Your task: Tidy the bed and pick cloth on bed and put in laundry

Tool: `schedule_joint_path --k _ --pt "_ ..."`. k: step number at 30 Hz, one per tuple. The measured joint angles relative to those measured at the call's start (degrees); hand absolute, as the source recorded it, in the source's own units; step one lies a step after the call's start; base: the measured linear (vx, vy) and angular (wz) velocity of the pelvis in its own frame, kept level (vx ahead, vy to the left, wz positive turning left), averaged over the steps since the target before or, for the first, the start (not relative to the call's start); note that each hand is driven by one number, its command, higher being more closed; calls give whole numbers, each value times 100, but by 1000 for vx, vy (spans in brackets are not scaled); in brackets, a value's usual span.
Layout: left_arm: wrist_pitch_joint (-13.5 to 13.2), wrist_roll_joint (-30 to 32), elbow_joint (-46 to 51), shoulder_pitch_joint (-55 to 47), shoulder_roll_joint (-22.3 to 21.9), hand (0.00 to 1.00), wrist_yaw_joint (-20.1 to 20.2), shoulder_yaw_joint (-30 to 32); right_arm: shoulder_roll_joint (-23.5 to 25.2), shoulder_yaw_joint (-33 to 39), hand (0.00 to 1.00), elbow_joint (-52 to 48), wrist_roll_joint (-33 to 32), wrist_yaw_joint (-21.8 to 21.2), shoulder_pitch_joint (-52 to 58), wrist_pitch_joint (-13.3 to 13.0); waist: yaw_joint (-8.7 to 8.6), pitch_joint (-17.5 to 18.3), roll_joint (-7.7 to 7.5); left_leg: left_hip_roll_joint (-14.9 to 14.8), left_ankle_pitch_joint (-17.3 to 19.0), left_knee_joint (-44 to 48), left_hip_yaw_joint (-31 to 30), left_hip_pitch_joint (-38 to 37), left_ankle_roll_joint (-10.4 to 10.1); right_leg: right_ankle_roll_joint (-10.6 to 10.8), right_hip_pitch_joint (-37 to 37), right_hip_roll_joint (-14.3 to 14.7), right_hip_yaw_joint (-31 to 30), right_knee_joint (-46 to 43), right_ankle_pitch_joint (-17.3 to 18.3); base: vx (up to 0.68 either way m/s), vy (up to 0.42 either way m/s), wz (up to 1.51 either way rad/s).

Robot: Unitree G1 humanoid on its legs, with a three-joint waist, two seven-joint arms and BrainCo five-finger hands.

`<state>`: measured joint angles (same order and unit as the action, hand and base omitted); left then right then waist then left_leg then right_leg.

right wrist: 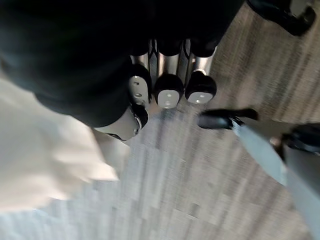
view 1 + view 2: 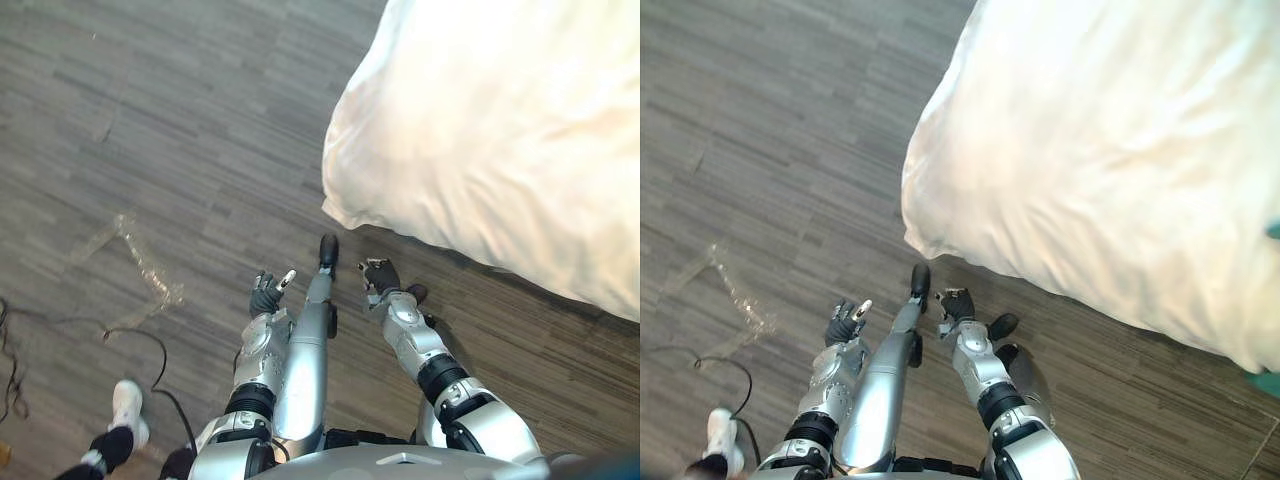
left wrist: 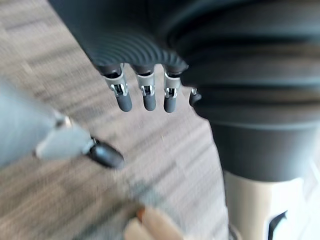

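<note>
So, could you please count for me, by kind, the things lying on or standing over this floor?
White duvet: 1
Robot hands: 2 (left robot hand, right robot hand)
Clear plastic scrap: 1
Person's white shoe: 1
Total: 5

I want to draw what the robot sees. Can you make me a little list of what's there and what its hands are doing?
bed: white cover at the upper right, with its corner over the floor
floor: grey planks
left hand: open, empty, above the floor
right hand: above the floor, near the cover's corner
litter: clear plastic scrap on the floor, to the left
person: white shoe at the lower left
</note>
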<state>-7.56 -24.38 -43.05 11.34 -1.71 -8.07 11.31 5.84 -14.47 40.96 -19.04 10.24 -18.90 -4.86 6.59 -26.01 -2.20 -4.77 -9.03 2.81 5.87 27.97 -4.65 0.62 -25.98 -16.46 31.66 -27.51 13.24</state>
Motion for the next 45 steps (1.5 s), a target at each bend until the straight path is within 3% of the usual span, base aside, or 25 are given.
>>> schedule_joint_path --k 4,6,8,14,18,21,24,28,30,34,37,42,45 --pt "130 58 -345 -248 139 0 20 -35 -252 187 100 -1438 -311 -331 1382 -75 -222 129 -204 -122 122 -72 208 -564 8 75 578 250 -159 488 -162 45 -28 -35" --pt "200 107 -548 -502 431 0 66 -175 -329 313 100 -1962 -505 -545 2281 -59 -342 383 -381 -179 234 -96 342 -813 -10 100 802 395 -320 768 -254 98 -22 -38" --pt "256 236 -792 -640 622 0 123 -147 -474 346 100 -2259 -583 -794 2757 -42 -397 594 -443 -230 245 -200 482 -1014 -18 141 983 531 -452 1042 -387 127 -23 -46" --pt "459 606 -1286 -1177 920 0 386 64 -694 320 100 -3461 -1314 -1573 3089 -40 -500 1022 -396 -253 245 -498 806 -1603 -17 218 1499 782 -792 1762 -740 44 15 -34" --pt "488 796 -1461 -1353 1068 0 407 60 -688 -200 100 -3845 -1945 -1945 2700 -54 -489 1118 -369 -263 242 -603 798 -1701 -18 200 1543 823 -846 1842 -787 -33 16 -5" --pt "487 817 -1517 -1359 1085 0 417 37 -694 -727 100 -3867 -2450 -2109 1912 -51 -425 1080 -282 -231 211 -680 800 -1682 -3 202 1451 807 -905 1817 -822 -75 33 -5" --pt "463 807 -1572 -1276 1030 0 446 -11 -643 -1022 100 -3576 -2702 -2081 522 -103 -370 931 -39 -202 162 -673 792 -1624 54 205 1300 725 -925 1677 -840 -72 27 2" --pt "404 735 -1510 -974 857 0 447 -16 -586 -832 100 -2998 -2708 -1887 -1085 -299 -243 559 397 -113 9 -568 803 -1191 161 199 769 567 -1022 1277 -852 -60 34 1" --pt "317 617 -1378 -907 756 0 444 0 -593 -447 100 -2537 -2697 -1719 -1564 -352 -212 367 541 -69 14 -388 817 -966 159 178 494 431 -1067 1016 -817 -60 28 1" --pt "210 462 -1141 -706 582 0 439 14 -733 277 100 -2132 -2598 -1284 -1723 -469 -105 162 584 -25 102 -117 1055 -565 174 169 -167 253 -1338 496 -674 -65 -6 -18" --pt "166 404 -916 -564 405 0 440 42 -917 546 100 -2088 -2456 -1260 -1734 -605 -248 58 658 -36 154 1 1178 -286 201 143 -541 207 -1413 323 -637 -59 -19 -15" --pt "102 302 -694 -458 158 0 451 76 -641 1057 100 -2152 -2455 -1309 -1625 -716 -342 28 714 -82 241 190 1474 -69 277 197 -882 225 -1677 271 -666 -11 -10 -21" --pt "107 304 -672 -444 82 0 456 346 -261 1533 100 -2364 -2479 -1434 -1248 -780 -381 8 645 -113 380 369 1580 -56 332 239 -822 243 -1741 380 -722 50 12 -13"
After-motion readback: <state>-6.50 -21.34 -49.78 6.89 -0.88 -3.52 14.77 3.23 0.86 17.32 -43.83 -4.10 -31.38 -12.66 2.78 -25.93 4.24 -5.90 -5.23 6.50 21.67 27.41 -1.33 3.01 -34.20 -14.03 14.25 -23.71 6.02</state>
